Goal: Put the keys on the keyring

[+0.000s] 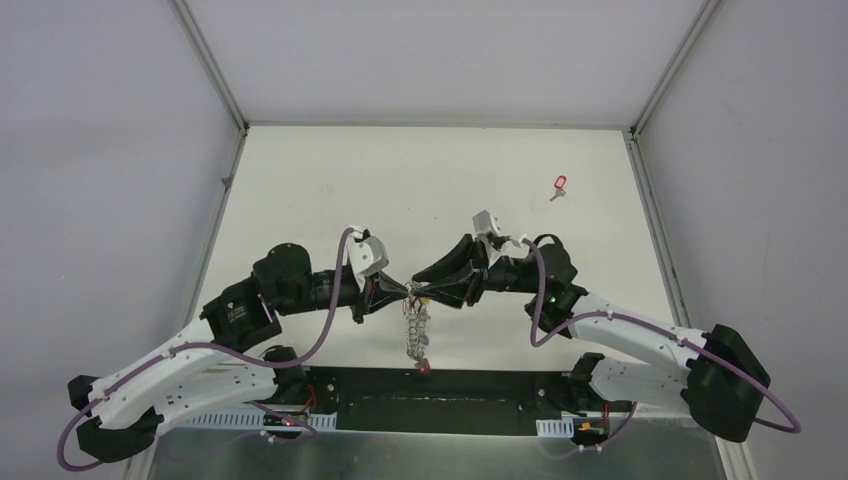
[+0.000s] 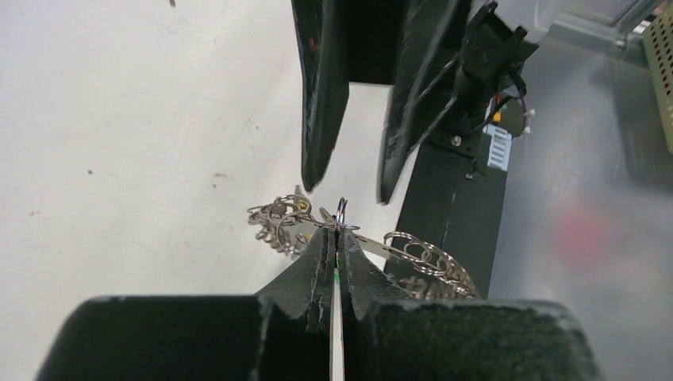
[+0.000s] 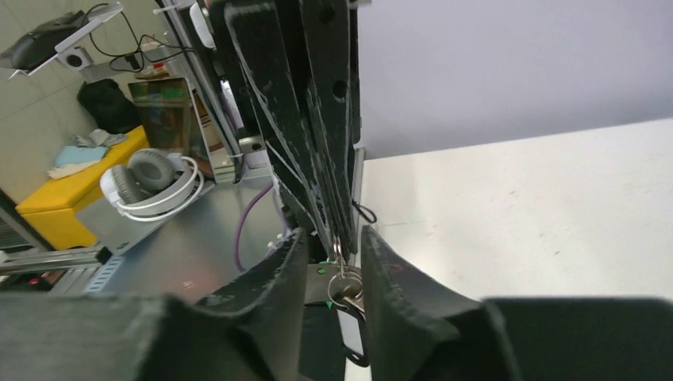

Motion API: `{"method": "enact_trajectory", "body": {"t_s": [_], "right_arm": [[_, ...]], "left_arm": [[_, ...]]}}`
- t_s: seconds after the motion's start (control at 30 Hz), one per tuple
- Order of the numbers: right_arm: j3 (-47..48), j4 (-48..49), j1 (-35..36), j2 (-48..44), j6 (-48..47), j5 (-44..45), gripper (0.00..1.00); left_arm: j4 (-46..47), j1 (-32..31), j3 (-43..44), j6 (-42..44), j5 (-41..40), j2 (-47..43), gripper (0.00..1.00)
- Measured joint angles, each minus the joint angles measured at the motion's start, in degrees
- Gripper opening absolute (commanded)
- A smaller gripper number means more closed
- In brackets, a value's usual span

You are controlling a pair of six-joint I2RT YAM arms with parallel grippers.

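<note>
The two arms were tip to tip above the middle of the bench (image 1: 300,200). The left tool (image 2: 337,235) was pressed together, pinching a small silver split ring (image 2: 341,213) on the fringe of the keyring (image 1: 417,330). The keyring hung below that pinch as a loose bunch of rings and chain loops, trailing toward the near edge in the overhead view, with a red tag (image 1: 425,368) at its lowest end. Whether that end touched the bench could not be told. The right tool (image 2: 349,184) stood just beyond the pinched ring, its fingers spread a little and gripping nothing. In its own wrist view the left tool's closed fingers showed in the gap. One red-tagged key (image 1: 559,185) lay flat on the bench, far back on the right and well apart from both arms.
</note>
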Motion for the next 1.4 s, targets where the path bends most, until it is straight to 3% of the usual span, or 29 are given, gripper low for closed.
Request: {"method": "enact_trajectory", "body": {"t_s": [0.23,0.43,0.47,0.5,0.8,1.27,1.37,1.4], "right_arm": [[-0.09,-2.29,-0.02,-4.61,-1.27,2.27,0.46],[-0.07,-5.53,-0.02,-4.9,-1.49,2.91,0.46],[0.0,-5.86,-0.02,-4.46,-1.51,2.93,0.62],[0.11,-6.01,0.0,-3.89,-1.51,2.93,0.64],[1.09,-4.37,0.0,2.45,0.63,2.93,0.52],[2.78,2.27,1.9,8.33,3.1,1.75,0.4],[3.72,3.13,2.8,9.66,3.15,0.98,0.32],[4.17,3.23,3.1,10.16,3.13,0.48,0.25]], "left_arm": [[-14.51,-0.02,9.9,0.98,-1.4,7.61,0.0],[-30.71,0.0,25.55,4.09,-2.67,19.43,0.0],[-33.99,0.0,28.92,4.7,-2.93,21.68,0.0],[-36.59,0.0,31.45,5.16,-3.02,23.43,0.0],[-54.23,-0.02,48.41,7.85,-4.09,35.12,0.0],[-60.54,0.0,49.86,7.93,-3.78,36.94,0.0],[-60.5,0.0,49.86,7.93,-3.74,36.94,0.0],[-60.48,0.0,49.86,7.93,-3.74,36.94,0.0]]}}
